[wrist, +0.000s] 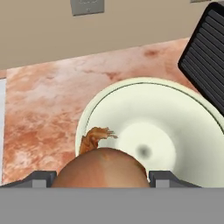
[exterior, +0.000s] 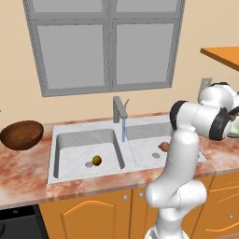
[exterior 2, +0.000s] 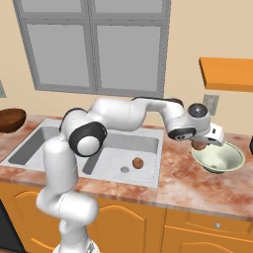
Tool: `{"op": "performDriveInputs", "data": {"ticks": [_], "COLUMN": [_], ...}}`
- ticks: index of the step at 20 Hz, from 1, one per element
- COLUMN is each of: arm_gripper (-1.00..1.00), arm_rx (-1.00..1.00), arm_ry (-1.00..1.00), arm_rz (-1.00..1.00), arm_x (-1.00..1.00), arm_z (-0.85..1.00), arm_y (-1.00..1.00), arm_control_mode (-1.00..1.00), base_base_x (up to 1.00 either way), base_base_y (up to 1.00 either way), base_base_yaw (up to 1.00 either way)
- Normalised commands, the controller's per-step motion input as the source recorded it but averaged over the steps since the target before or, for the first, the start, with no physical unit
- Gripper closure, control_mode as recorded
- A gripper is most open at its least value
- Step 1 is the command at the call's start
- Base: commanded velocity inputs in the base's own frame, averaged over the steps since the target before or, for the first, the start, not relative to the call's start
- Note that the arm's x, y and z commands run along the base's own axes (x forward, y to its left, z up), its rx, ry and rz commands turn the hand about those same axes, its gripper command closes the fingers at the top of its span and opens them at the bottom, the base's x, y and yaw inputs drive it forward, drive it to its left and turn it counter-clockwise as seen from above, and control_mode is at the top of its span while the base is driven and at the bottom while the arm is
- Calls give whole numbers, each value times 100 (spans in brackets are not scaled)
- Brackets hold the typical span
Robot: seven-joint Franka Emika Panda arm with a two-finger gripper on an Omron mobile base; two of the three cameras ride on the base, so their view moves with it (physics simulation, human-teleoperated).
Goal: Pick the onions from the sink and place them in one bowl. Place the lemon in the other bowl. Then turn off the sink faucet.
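My gripper (exterior 2: 200, 144) is shut on one onion (exterior 2: 198, 146), holding it just above the near left rim of the pale green-white bowl (exterior 2: 220, 159). In the hand view the onion (wrist: 101, 168) sits between my fingertips (wrist: 41, 178) with the bowl (wrist: 175, 118) below it. The second onion (exterior 2: 138, 162) lies in the right basin of the sink (exterior: 84, 128), near the drain. A yellow-olive lemon (exterior: 96, 160) rests in the left basin. The dark brown bowl (exterior: 21, 134) stands on the counter left of the sink. Water runs from the faucet (exterior: 118, 109).
A black ribbed appliance (wrist: 208, 52) stands close beside the pale bowl, toward the wall. A wall outlet (wrist: 87, 5) is behind the counter. An orange shelf (exterior 2: 227, 73) hangs above the bowl. Windows back the sink.
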Motion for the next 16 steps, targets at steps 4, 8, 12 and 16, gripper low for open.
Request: {"op": "performDriveInputs", "data": {"ticks": [4, 8, 12, 16], "arm_gripper": [100, 100, -100, -100], "arm_rx": [0, 0, 0, 0], "arm_ry": [-4, 0, 4, 4], "arm_rz": [0, 0, 0, 0], "arm_x": [10, 20, 46, 56], "arm_z": [-30, -34, -31, -2], "arm_y": [-38, -36, -31, -13], "arm_control_mode": [-100, -100, -100, -100], "base_base_x": [0, 0, 0, 0], "base_base_y": [0, 0, 0, 0], "base_base_yaw": [0, 0, 0, 0]}}
